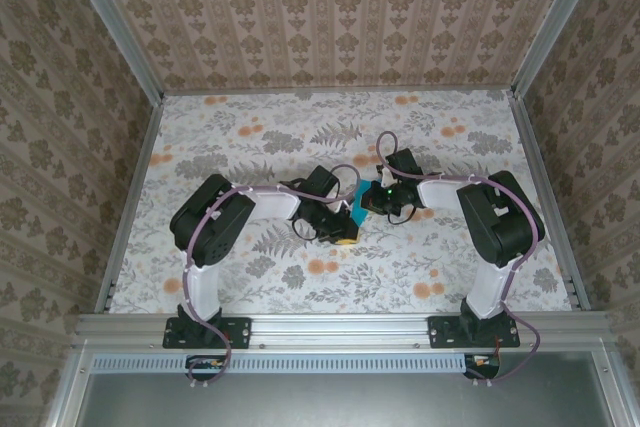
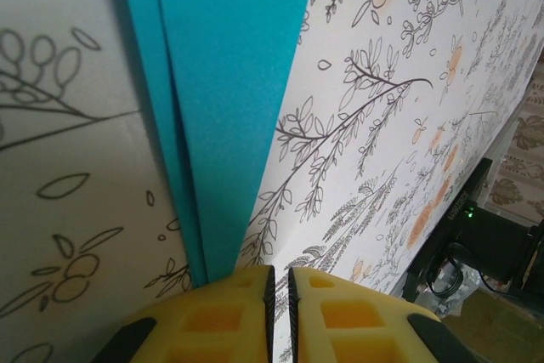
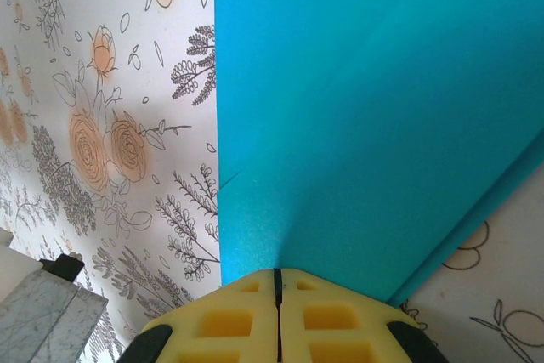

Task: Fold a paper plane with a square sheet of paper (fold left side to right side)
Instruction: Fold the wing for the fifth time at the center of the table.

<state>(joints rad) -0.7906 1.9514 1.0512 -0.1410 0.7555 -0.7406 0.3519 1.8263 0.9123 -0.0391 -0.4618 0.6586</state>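
Observation:
The square sheet of paper [image 1: 354,205] is a small folded turquoise piece on the flowered table, between my two grippers. In the left wrist view the paper [image 2: 223,91] shows two creased layers that narrow toward my left gripper [image 2: 280,295] and slip under its left finger. The left jaws stand almost together, with only table showing through the thin slit. In the right wrist view the paper [image 3: 382,99] spreads wide, with a lower layer edge at the right. My right gripper [image 3: 278,282] is shut, its yellow tips set against the paper's near part.
The flowered table cover [image 1: 400,267] stretches all round. Patterned walls and metal rails [image 1: 130,197] close in the left, right and back. A dark thing with a green light [image 2: 463,227] shows beyond the table's edge in the left wrist view.

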